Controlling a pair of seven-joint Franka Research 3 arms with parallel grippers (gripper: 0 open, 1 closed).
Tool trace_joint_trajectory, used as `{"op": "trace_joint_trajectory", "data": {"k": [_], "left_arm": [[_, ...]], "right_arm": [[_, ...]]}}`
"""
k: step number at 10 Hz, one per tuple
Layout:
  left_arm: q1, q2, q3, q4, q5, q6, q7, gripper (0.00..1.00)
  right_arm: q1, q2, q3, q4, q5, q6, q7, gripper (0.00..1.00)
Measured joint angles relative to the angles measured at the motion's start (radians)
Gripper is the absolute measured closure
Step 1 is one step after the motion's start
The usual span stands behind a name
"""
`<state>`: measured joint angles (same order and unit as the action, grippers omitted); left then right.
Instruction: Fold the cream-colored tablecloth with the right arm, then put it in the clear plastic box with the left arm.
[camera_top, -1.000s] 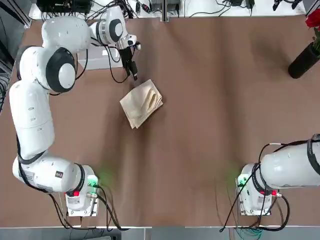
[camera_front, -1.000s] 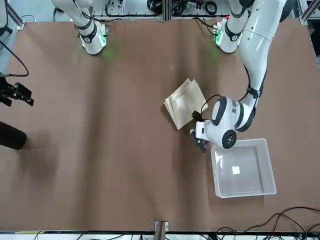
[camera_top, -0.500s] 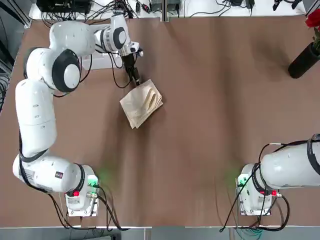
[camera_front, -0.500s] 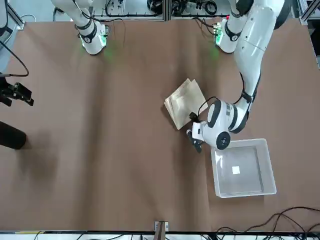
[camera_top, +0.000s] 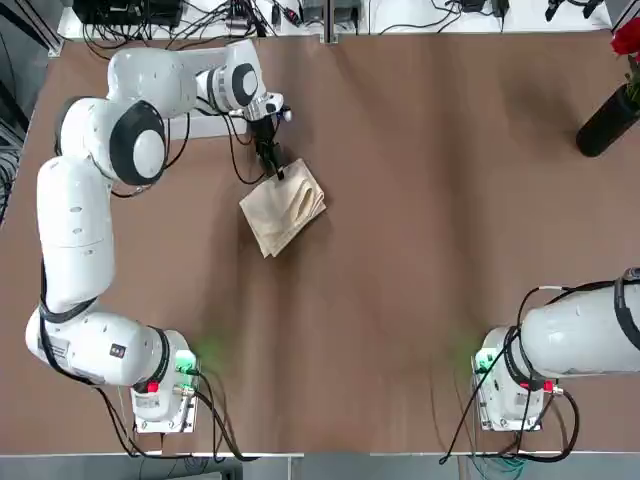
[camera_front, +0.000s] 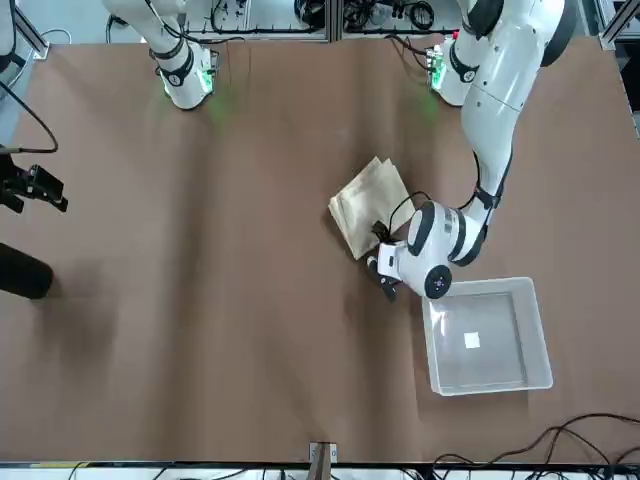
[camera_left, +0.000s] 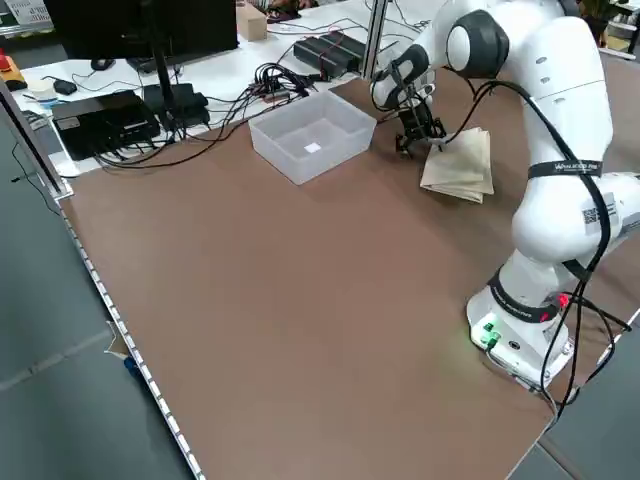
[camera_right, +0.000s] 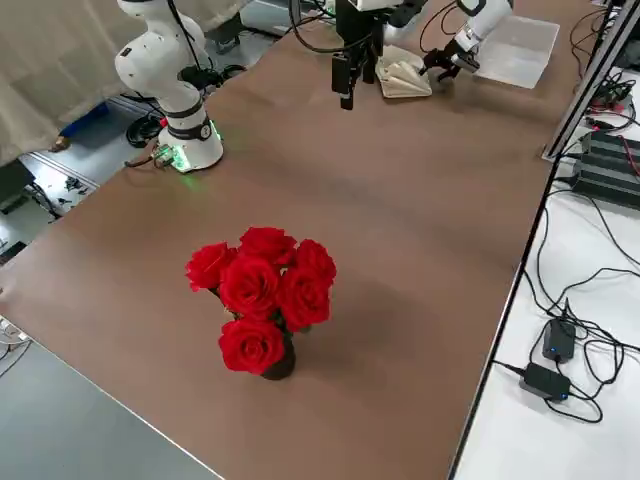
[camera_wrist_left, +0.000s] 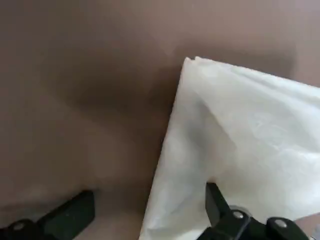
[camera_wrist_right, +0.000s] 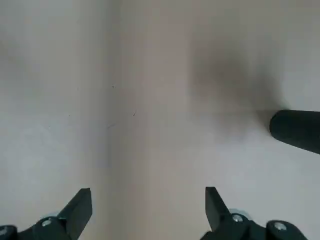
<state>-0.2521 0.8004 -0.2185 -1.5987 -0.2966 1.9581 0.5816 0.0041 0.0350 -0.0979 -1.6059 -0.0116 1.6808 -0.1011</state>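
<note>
My left gripper (camera_wrist_left: 150, 212) is spread wide and low over the table, straddling the near edge of the cream-colored tablecloth (camera_wrist_left: 240, 150). One fingertip (camera_wrist_left: 215, 197) sits over the fabric, the other (camera_wrist_left: 75, 210) over bare brown table (camera_wrist_left: 75, 75) beside it. Nothing is pinched yet, and I cannot tell whether the fingers touch the cloth.

From above, my left gripper (camera_top: 270, 160) is at the far corner of the cloth (camera_top: 284, 207), which lies as a folded, layered packet, flat on the table. So the folding looks done, and the step in hand is my left arm's pick-up.

The clear plastic box (camera_front: 487, 335) stands just behind my wrist, close by on the side away from the cloth, empty except for a small white label on its bottom.

My right gripper (camera_wrist_right: 147, 212) is spread too, holding nothing, parked well apart above bare table.

Next, as I judge it, I should settle down, close on the edge through all layers so the packet does not fall open, then lift and swing the short way over the box rim before letting go.
</note>
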Motion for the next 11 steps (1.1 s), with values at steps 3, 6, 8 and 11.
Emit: {"op": "trace_joint_trajectory", "data": {"k": [3,6,8,11], "left_arm": [[-0.002,0.006,-0.015,-0.008,-0.001,0.005,0.000,0.01],[-0.003,-0.001,-0.041,-0.032,-0.002,0.006,-0.004,0.03],[-0.003,-0.014,-0.060,-0.061,-0.008,0.006,-0.022,0.08],[-0.003,-0.034,-0.069,-0.090,-0.010,0.018,-0.036,0.48]], "right_arm": [[0.001,-0.001,0.004,0.022,0.000,-0.008,0.019,0.00],[0.001,-0.002,0.006,0.057,0.000,-0.064,0.021,0.00],[0.001,-0.002,0.007,0.061,0.000,-0.067,0.023,0.00],[0.001,-0.002,0.006,0.069,0.000,-0.095,0.035,0.00]]}}
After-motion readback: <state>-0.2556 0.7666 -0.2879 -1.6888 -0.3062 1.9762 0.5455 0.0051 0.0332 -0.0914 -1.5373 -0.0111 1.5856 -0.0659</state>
